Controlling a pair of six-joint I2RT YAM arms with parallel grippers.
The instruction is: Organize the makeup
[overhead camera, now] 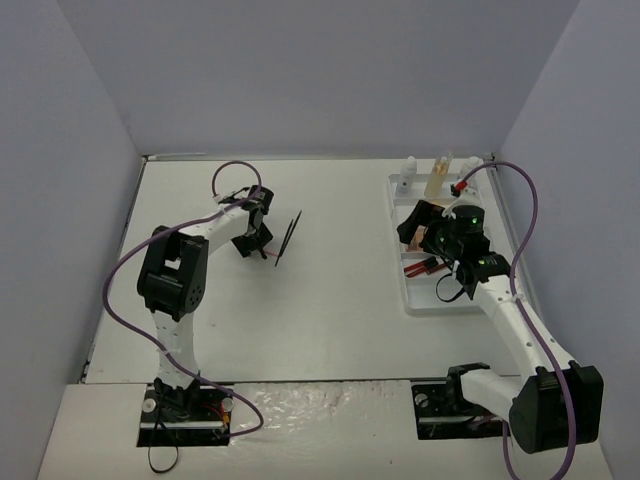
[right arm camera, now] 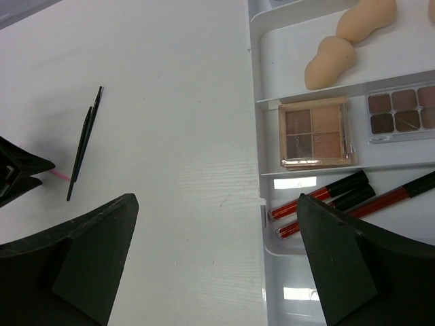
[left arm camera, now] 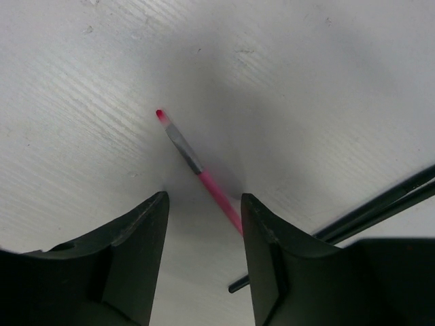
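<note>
Both jaws gape empty: your left pincer point(left arm camera: 204, 204) straddles the thin pink-handled brush point(left arm camera: 197, 166) lying on the white table point(left arm camera: 306, 81), seemingly lined up to grip it, while your right pincer point(right arm camera: 217, 204) hovers at the white compartmented tray point(right arm camera: 253, 41).

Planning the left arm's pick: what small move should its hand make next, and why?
Probably lower and close the left hand on the pink brush: its open fingers straddle the handle, which lies flat on the table, ungrasped.
</note>
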